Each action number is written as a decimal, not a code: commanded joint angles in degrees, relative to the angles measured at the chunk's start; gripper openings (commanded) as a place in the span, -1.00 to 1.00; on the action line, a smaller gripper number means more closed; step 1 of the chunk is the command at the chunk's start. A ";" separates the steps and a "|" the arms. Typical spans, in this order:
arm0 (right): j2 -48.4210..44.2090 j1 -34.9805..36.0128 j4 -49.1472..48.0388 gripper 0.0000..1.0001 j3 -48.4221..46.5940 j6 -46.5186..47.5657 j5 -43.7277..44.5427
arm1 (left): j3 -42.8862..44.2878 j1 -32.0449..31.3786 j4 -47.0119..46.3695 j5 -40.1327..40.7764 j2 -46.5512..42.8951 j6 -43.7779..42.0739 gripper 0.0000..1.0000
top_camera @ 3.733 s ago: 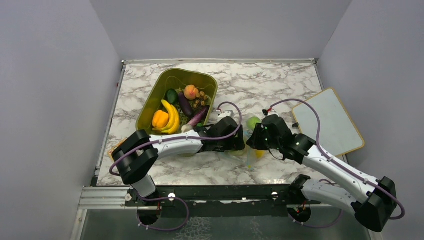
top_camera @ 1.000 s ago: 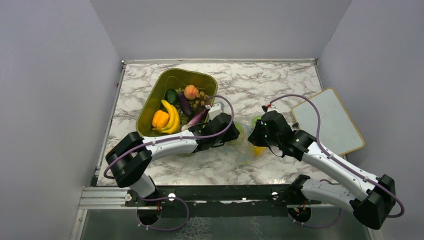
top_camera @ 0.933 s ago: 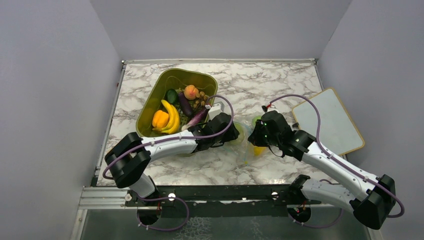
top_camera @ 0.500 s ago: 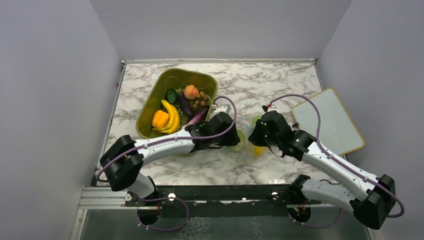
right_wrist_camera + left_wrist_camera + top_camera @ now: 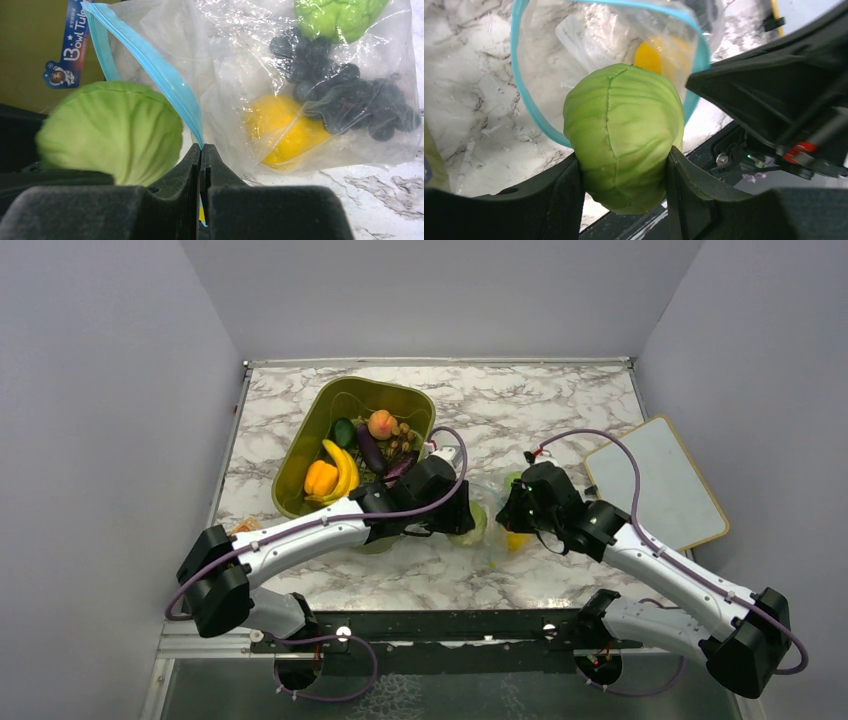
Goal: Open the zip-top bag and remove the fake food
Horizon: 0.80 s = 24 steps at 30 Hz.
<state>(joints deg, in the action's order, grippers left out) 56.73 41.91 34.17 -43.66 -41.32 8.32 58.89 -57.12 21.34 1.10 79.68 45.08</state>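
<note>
Since a few seconds back, my left elbow has swung out toward the lower left of the overhead view. My left gripper [image 5: 625,192] has drawn away from the bag [image 5: 497,543] with the cabbage [image 5: 624,135] in its grasp. My right arm has hardly shifted.

Nearest me, in the middle of the left wrist view, my two left fingers [image 5: 566,200] clamp the pale green cabbage from both sides. It sits outside the bag, in front of the open mouth. The teal zipper strip [image 5: 526,95] loops round behind it; whether the two touch I cannot tell.

My right gripper [image 5: 200,150] is closed tight on that strip, pinching it at the centre of the right wrist view, with the cabbage just to its left. The bag lies crumpled on the marble table [image 5: 530,410], spreading to the upper right of that view. Inside it are a yellow piece [image 5: 280,130], a dark cluster [image 5: 345,90] beside it, and a green piece [image 5: 340,15] at the top edge.

Farther off, at the upper left of the overhead view, stands the olive bin [image 5: 330,405], with a blue tag [image 5: 67,50] on its near wall. It holds a banana [image 5: 343,472], a pepper [image 5: 320,478], a peach [image 5: 381,424] and an eggplant [image 5: 371,452], with some smaller things I cannot make out. A white board [image 5: 660,480] lies flat at the right, well apart from the bag.
</note>
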 commanded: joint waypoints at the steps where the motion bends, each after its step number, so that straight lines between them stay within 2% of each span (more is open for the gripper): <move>1: -0.63 0.18 -1.34 -0.95 1.23 -0.75 1.53 | 5.42 0.17 2.83 0.05 -4.73 -3.58 -0.94; 7: -1.28 0.19 -1.12 -0.95 1.83 -1.09 1.60 | 10.87 1.91 5.72 4.31 -7.25 -7.25 -0.95; 10: -1.75 0.19 -1.04 -0.95 2.13 -1.35 1.83 | 12.46 4.98 7.23 6.18 -8.67 -8.83 -0.95; 16: -2.16 0.14 -1.34 -0.95 2.36 -1.53 1.24 | 12.69 16.04 9.09 8.00 -11.76 -10.17 -0.94; 21: -2.15 0.19 -0.95 -0.95 2.25 -1.29 0.99 | 12.03 24.42 9.99 8.78 -10.38 -11.58 -0.92; 24: -2.36 0.19 -0.84 -0.95 1.91 -0.96 1.04 | 12.96 29.77 9.06 5.76 -6.82 -12.45 -0.78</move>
<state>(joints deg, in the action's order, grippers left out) 55.44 41.91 33.87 -41.93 -42.19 8.32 70.13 -32.69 31.00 8.23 69.80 34.92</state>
